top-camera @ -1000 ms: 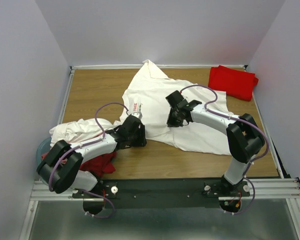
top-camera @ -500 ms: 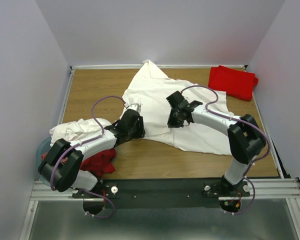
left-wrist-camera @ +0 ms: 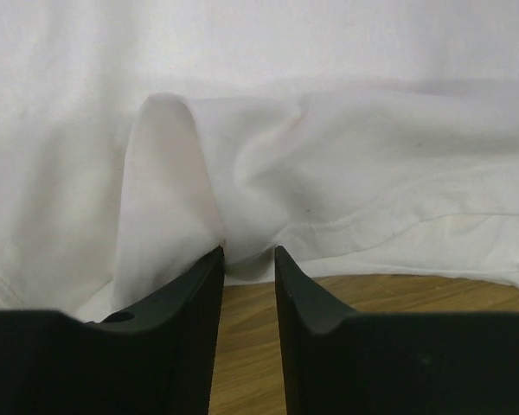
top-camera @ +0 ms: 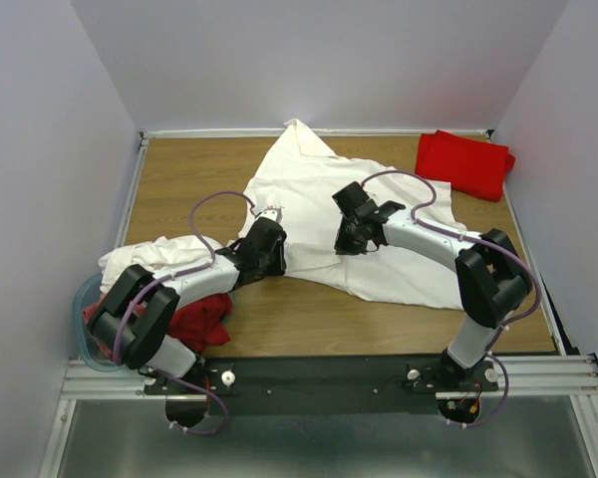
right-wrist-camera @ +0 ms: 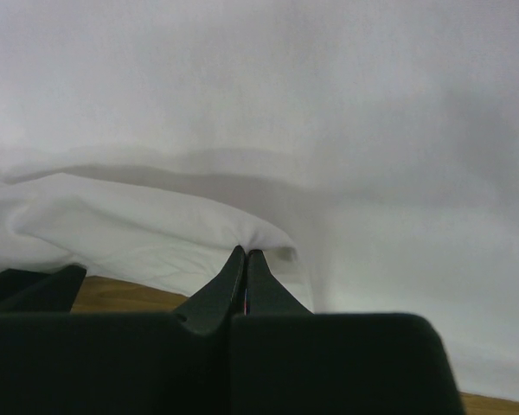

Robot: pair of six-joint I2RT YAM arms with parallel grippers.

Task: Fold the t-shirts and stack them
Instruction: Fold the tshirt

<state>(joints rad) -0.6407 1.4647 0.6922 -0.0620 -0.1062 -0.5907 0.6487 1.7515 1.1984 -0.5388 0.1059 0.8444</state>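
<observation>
- Pinching a raised fold of the large white cloth t-shirt (right-wrist-camera: 156, 216), our right end effector (right-wrist-camera: 245, 252) has its fingers pressed together on the fabric. We judge this hold is meant to lift and draw that side flat.
- Our left end effector (left-wrist-camera: 249, 251) stands with its fingers a little apart at the shirt's near hem, where a ridge of cloth rises against one finger. We judge it is lined up to take that edge, but no firm pinch shows.
- That shirt lies spread and rumpled across the middle of the brown wooden surface (top-camera: 179, 179). Two holds on it would let us pull out the creases before folding.
- A folded bright red cloth t-shirt (top-camera: 463, 162) sits in the far right corner, likely the start of the stack.
- A bunched white cloth t-shirt (top-camera: 149, 259) and a crumpled red cloth t-shirt (top-camera: 201, 324) wait at the near left, in a pale blue plastic tub (top-camera: 83, 299).
- We count two white shirts, two red ones and one tub. We cannot tell whether that heap hides more.
</observation>
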